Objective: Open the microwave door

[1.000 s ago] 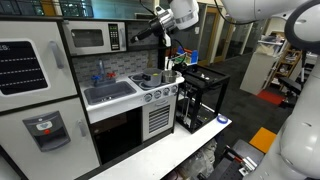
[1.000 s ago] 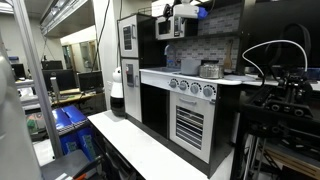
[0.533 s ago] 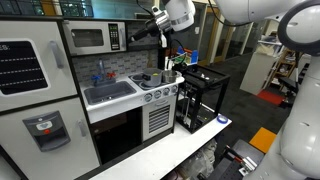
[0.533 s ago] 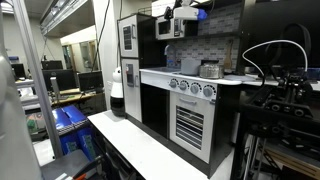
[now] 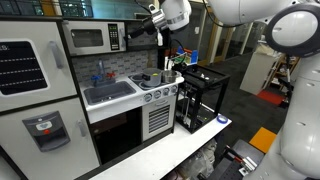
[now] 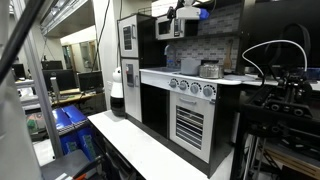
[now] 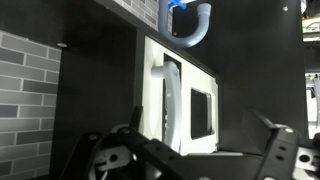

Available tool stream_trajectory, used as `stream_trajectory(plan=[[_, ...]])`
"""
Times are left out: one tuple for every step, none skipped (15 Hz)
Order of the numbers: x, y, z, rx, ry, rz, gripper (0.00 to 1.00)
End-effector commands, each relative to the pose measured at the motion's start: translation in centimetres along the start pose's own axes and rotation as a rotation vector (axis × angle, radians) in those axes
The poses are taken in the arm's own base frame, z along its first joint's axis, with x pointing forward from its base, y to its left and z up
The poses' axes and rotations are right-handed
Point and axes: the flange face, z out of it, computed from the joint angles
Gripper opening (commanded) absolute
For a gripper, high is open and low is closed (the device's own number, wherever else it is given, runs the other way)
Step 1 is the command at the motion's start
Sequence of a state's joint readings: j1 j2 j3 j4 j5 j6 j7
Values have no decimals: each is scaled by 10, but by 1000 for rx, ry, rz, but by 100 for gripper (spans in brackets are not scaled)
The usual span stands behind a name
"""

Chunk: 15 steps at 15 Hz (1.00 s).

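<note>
Wrist view, end effector (image 7: 195,160) spread wide (empty), facing microwave door (image 7: 203,108)

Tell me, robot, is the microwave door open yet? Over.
Gripper open, empty, short of the handle. Microwave door shut. Nothing between gripper and handle.

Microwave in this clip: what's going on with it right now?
A robot arm's pincer hovers beside the keypad end of the toy microwave. The microwave door looks shut in that exterior view. In the wrist view the pincer is open and empty, facing the door's white handle without touching it, so the opening has not begun.
</note>
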State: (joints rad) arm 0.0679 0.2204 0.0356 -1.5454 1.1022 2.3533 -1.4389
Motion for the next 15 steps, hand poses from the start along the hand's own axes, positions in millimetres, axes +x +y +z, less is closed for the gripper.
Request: stream_trajectory(plan=[[9, 9, 13, 8, 30, -7, 100], [9, 8, 13, 15, 28, -5, 100], [8, 6, 12, 21, 25, -3, 100], [9, 4, 11, 26, 24, -3, 100], [10, 1, 11, 30, 21, -4, 100], [11, -2, 10, 35, 19, -6, 100], [13, -8, 8, 41, 20, -8, 100], [15, -12, 8, 42, 21, -14, 100], [17, -16, 7, 46, 25, -20, 100], [18, -18, 7, 45, 27, -26, 100], [19, -20, 7, 47, 29, -25, 100], [19, -21, 7, 49, 31, -25, 100], [19, -22, 8, 54, 33, -22, 100], [19, -23, 9, 60, 34, -21, 100], [18, -26, 9, 67, 34, -20, 100]])
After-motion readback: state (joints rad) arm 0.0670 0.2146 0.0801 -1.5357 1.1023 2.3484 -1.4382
